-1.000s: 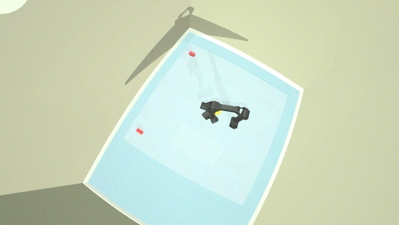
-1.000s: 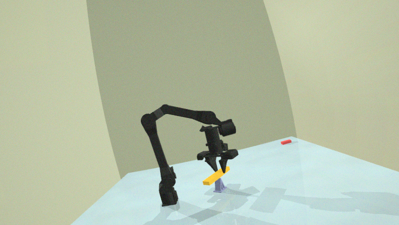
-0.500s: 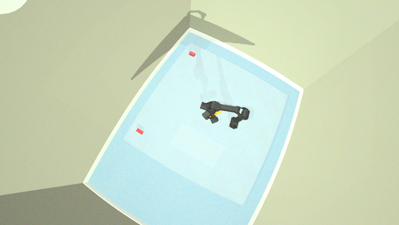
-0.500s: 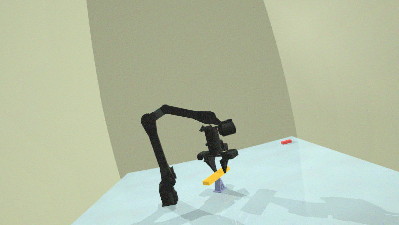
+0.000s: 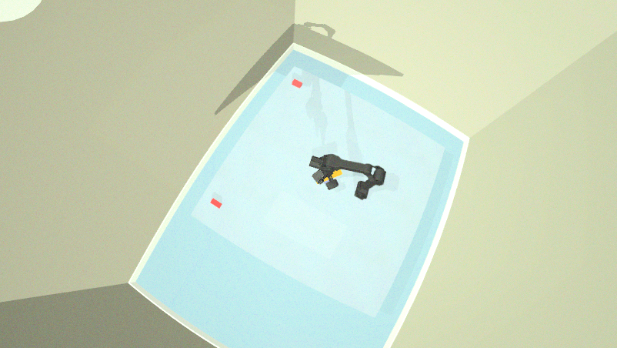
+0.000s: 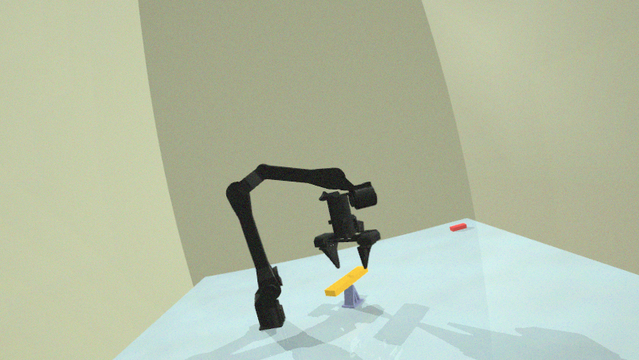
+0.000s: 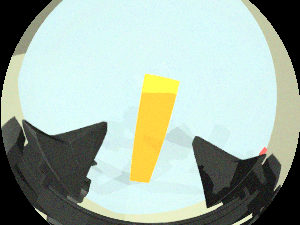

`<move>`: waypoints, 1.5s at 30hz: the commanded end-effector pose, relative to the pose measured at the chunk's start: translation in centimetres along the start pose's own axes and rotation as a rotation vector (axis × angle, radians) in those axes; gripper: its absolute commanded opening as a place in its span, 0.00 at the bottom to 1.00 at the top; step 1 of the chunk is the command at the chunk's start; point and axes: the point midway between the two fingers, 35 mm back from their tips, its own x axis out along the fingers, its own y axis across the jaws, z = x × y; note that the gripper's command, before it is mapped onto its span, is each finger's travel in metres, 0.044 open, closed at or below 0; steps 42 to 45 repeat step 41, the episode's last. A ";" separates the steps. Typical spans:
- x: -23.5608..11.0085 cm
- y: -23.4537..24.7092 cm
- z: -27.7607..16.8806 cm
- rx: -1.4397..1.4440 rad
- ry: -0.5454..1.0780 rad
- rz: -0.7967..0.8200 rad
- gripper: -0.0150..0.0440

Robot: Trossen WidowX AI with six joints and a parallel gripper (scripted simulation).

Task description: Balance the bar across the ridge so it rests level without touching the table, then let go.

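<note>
The yellow bar (image 5: 337, 173) (image 6: 346, 280) (image 7: 154, 119) lies across the top of the small purple ridge (image 6: 350, 297). In the exterior view both bar ends are off the table; it looks close to level, though the slanted view does not settle this exactly. My gripper (image 6: 351, 268) (image 7: 152, 134) is open wide. Its fingertips stand on either side of the bar, apart from it in the wrist view, at or slightly above its height. The bar hides the ridge in the wrist view, and my gripper covers part of the bar in the top view.
One red block (image 5: 296, 83) lies near the table's far corner in the top view, and another red block (image 5: 215, 202) near its left edge. One red block (image 6: 458, 227) shows at the back right in the exterior view. The arm's base (image 5: 361, 191) (image 6: 270, 314) stands close to the ridge.
</note>
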 end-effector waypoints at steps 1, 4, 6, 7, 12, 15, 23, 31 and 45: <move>-4.7 -0.1 0.2 0.001 -0.009 -0.008 1.00; -7.2 0.1 -0.1 0.001 -0.009 -0.007 1.00; -7.4 0.1 -0.2 0.001 -0.008 -0.007 1.00; -7.4 0.1 -0.2 0.001 -0.008 -0.007 1.00; -7.4 0.1 -0.2 0.001 -0.008 -0.007 1.00; -7.4 0.1 -0.2 0.001 -0.008 -0.007 1.00; -7.4 0.1 -0.2 0.001 -0.008 -0.007 1.00; -7.4 0.1 -0.2 0.001 -0.008 -0.007 1.00; -7.4 0.1 -0.2 0.001 -0.008 -0.007 1.00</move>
